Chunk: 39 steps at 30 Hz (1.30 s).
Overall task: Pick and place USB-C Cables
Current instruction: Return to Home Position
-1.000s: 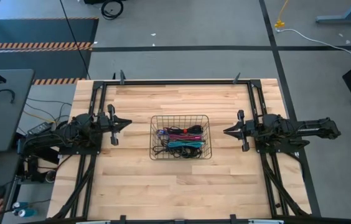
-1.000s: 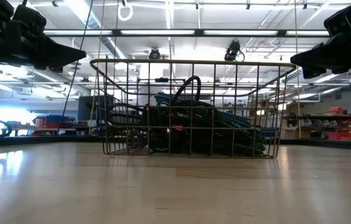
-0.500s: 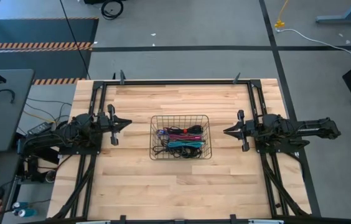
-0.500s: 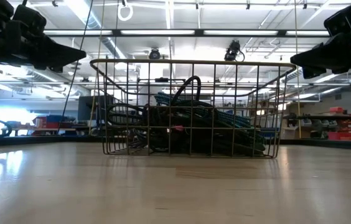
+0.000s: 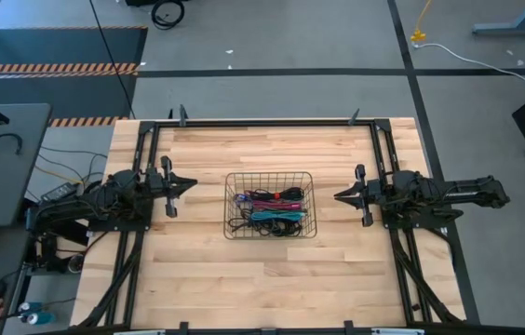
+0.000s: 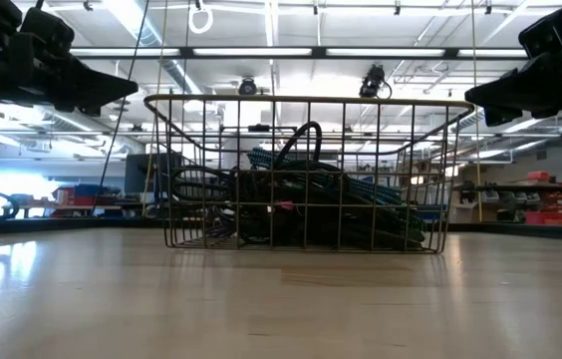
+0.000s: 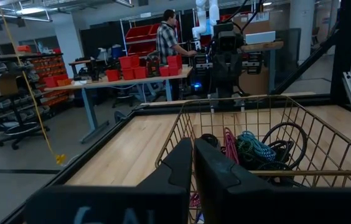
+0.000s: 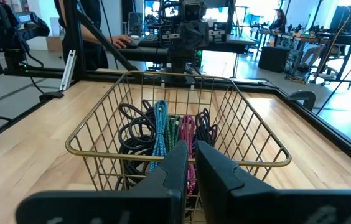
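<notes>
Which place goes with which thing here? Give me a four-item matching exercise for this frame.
Things:
1. left gripper
2. right gripper
3. wire basket
4. USB-C cables

Places:
A. heaped inside the basket
B. raised above the table, to the basket's right in the high view
C. standing in the middle of the table
D. raised above the table, to the basket's left in the high view

Pairs: 1-D, 2-B, 3-C, 4-A
</notes>
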Each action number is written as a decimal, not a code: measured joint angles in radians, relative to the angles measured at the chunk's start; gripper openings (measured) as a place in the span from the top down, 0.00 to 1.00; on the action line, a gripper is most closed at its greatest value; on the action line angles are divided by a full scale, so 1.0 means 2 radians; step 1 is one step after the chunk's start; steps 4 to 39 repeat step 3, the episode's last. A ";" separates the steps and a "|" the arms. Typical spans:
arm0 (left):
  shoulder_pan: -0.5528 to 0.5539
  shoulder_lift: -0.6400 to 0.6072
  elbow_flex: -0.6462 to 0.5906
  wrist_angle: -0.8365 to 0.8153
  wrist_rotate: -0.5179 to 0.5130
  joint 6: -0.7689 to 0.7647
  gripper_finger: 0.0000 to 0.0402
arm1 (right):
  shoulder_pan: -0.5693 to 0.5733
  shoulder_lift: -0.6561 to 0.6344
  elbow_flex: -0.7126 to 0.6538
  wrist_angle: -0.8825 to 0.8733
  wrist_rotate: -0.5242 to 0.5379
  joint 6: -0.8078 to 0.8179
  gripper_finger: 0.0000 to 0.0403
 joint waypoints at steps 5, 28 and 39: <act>0.000 0.000 0.000 0.000 0.000 0.000 0.94 | 0.000 0.000 0.000 0.000 0.000 0.000 0.90; 0.000 0.000 0.000 0.000 0.000 0.000 0.94 | 0.000 0.000 0.000 0.000 0.000 0.000 0.90; 0.000 0.000 0.000 0.000 0.000 0.000 0.94 | 0.000 0.000 0.000 0.000 0.000 0.000 0.90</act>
